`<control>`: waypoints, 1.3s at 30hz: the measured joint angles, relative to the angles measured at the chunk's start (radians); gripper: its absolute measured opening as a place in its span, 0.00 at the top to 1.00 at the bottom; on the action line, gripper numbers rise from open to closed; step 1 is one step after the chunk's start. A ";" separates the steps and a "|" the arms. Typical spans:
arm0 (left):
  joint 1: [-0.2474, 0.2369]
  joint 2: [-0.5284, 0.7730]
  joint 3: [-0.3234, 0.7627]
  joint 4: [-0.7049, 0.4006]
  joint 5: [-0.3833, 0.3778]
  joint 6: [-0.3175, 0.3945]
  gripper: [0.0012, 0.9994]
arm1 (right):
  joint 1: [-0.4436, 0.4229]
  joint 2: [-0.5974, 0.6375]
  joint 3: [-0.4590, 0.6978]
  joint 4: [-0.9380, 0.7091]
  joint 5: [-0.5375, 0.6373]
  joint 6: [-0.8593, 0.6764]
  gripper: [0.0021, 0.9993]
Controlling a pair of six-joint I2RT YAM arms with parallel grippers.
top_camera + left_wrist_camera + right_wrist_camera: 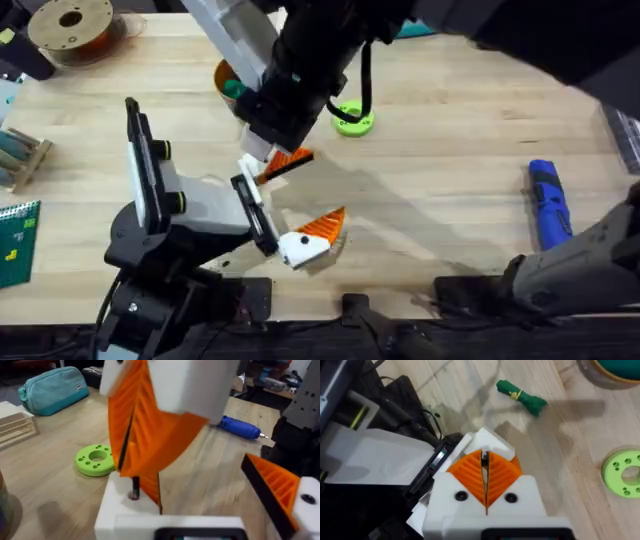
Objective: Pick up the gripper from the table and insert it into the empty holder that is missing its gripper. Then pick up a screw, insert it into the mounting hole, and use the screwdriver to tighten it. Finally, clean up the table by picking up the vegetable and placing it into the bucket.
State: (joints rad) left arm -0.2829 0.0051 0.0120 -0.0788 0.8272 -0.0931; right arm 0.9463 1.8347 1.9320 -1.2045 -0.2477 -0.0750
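**Orange wedge-shaped plastic gripper [149, 487] set against white holder [117, 510] at mid-worktop**

The right arm's gripper [485, 476] reaches across from the upper right to the centre of the overhead frame. Its jaws are pressed together with only a thin dark slit between the orange ribbed pads [501, 477]. Their tips point at the angular white plastic holder just beside a small dark mounting hole [134, 495].

The holder forms one side of the left arm's gripper [275, 215], at centre-left of the overhead frame. Its jaws stand wide apart and grasp nothing, and the opposite finger carries its own orange wedge [325, 224].

The small dark green leafy toy vegetable [520, 396] lies on the pale wooden worktop [440, 170], near the round yellow-orange bucket [222, 72] at upper centre-left. A teal object sits inside the bucket.

The stubby bright blue cylindrical screwdriver [548, 205] lies at the right of the overhead frame, well apart from both grippers. A flat bright green ring-shaped disc [352, 122] rests just above centre.
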 joint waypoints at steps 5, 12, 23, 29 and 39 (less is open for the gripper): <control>0.000 0.000 0.000 0.000 0.000 0.000 0.01 | 0.000 0.000 0.000 -0.001 0.023 0.000 0.99; 0.000 0.000 0.000 0.000 0.000 0.000 0.01 | 0.003 0.000 0.000 -0.005 0.021 0.000 0.99; 0.000 0.000 0.000 0.000 0.000 0.000 0.01 | 0.003 0.000 0.000 -0.004 0.021 0.000 0.99; 0.000 0.000 0.000 0.000 0.000 0.000 0.01 | 0.003 0.001 0.000 -0.002 0.020 0.000 0.99; 0.000 0.000 0.000 -0.001 0.000 -0.004 0.01 | 0.003 0.017 0.003 0.002 0.014 0.000 0.99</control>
State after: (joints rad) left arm -0.2829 0.0055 0.0120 -0.0795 0.8272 -0.0975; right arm 0.9489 1.8518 1.9350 -1.2022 -0.2340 -0.0750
